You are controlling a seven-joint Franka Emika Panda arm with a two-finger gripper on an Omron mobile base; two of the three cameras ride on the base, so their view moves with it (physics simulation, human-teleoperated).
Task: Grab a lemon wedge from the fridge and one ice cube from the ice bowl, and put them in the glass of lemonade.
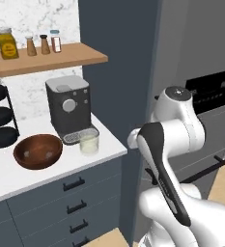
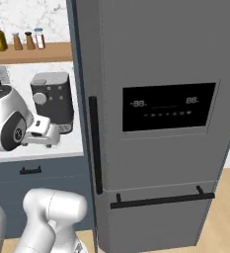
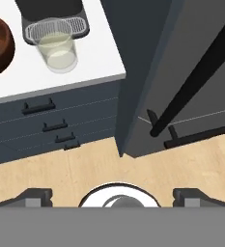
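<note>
A white robot arm with dark joints stands before the tall grey fridge (image 2: 156,123), whose doors are shut, its black display panel (image 2: 168,106) dark to the right of a long black vertical handle (image 2: 95,143). The two-finger gripper (image 3: 112,198) hangs above the wooden floor (image 3: 51,178) with its dark fingertips (image 3: 34,197) spread as wide as they go, holding nothing. On the white counter (image 1: 46,173) to the fridge's left, the short clear glass of lemonade (image 1: 89,142) sits just in front of the dark grey coffee machine (image 1: 68,107), near the counter's edge. The wide, reddish-brown wooden ice bowl (image 1: 37,151) rests just beside the glass. Spice jars (image 1: 42,44) line a wooden shelf (image 1: 61,57) above, and dark blue drawers (image 1: 70,202) run below the counter.
</note>
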